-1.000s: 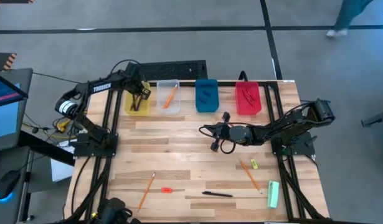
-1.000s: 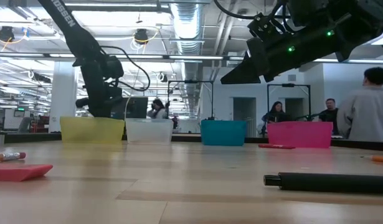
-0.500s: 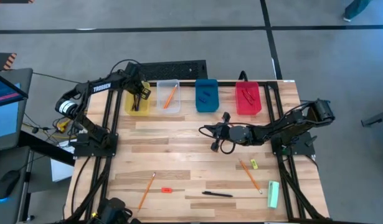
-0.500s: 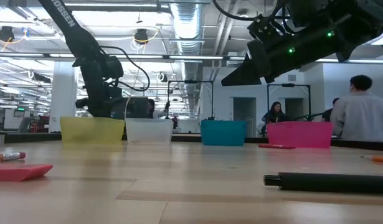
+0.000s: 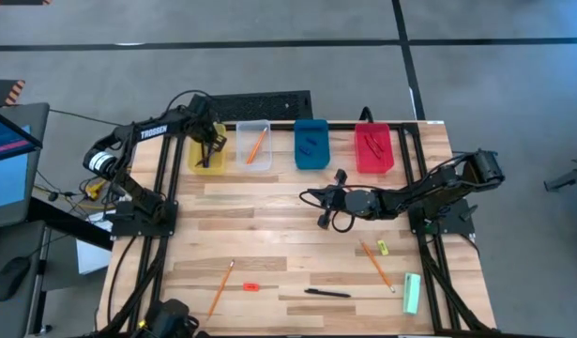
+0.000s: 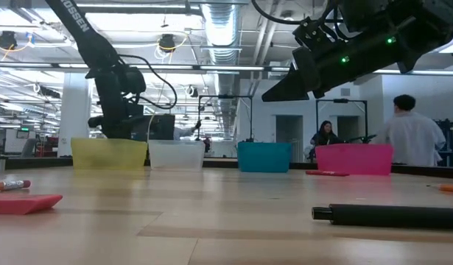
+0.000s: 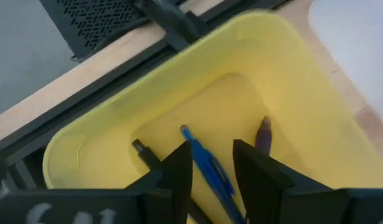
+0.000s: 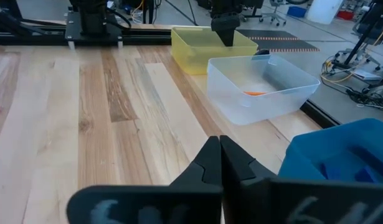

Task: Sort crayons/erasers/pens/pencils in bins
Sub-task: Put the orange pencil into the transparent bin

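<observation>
My left gripper (image 5: 211, 143) hangs open over the yellow bin (image 5: 207, 158), pointing steeply down. In the left wrist view its fingers (image 7: 179, 177) stand either side of a blue pen (image 7: 207, 168) lying on the bin's floor, apart from it. A black pen (image 7: 143, 152) and a purple pen (image 7: 264, 133) lie beside it. My right gripper (image 5: 311, 196) waits shut above mid-table, holding nothing. The clear bin (image 5: 255, 146) holds an orange pencil (image 5: 255, 143). The blue bin (image 5: 311, 144) and the red bin (image 5: 372, 148) stand further right.
Loose on the near half of the table lie an orange pencil (image 5: 220, 286), a red eraser (image 5: 251, 286), a black pen (image 5: 327, 293), a second pencil (image 5: 375, 263), a yellow eraser (image 5: 383, 248) and a pale green bar (image 5: 412, 293). People move in the room beyond.
</observation>
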Robot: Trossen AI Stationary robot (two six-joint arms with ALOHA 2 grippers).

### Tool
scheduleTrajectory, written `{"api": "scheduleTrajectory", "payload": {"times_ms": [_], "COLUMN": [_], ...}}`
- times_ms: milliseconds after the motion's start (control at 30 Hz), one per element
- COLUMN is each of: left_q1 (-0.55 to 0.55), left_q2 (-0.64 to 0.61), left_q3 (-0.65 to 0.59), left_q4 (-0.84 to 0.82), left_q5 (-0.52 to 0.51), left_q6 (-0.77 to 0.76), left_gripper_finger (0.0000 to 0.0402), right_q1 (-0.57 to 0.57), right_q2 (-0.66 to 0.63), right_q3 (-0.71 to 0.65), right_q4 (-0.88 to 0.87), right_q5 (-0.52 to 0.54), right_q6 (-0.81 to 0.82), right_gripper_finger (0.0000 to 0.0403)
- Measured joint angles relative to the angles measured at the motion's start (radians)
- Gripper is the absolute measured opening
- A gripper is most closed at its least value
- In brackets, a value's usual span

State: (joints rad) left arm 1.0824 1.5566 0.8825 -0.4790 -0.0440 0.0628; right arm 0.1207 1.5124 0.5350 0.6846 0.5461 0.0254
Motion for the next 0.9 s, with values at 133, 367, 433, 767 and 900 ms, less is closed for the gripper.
{"api": "scheduleTrajectory", "payload": {"times_ms": [133,367,433,767,900], "left_q1": [-0.008,-0.058,-0.078,-0.265,-0.368], "left_q2": [-0.002,-0.095,-0.142,-0.461,-0.564], "left_q3": [0.031,0.051,0.051,-0.06,-0.143], "left_q4": [-0.051,-0.059,-0.055,0.067,0.15], "left_q5": [-0.078,-0.152,-0.161,-0.153,-0.149], "left_q6": [0.024,0.05,0.051,0.046,0.023], "left_gripper_finger": [0.012,0.0091,0.0075,0.001,0.0006], "right_q1": [-0.005,-0.006,-0.006,-0.006,-0.006], "right_q2": [0.0,0.0,0.0,0.0,0.0], "right_q3": [0.0,0.0,0.0,0.0,0.0], "right_q4": [-0.002,-0.007,-0.007,-0.021,-0.02], "right_q5": [0.0,0.0,0.0,0.0,0.0], "right_q6": [0.0,0.0,0.0,0.0,0.001], "right_gripper_finger": [0.0003,0.0003,0.0002,0.0002,0.0005]}}
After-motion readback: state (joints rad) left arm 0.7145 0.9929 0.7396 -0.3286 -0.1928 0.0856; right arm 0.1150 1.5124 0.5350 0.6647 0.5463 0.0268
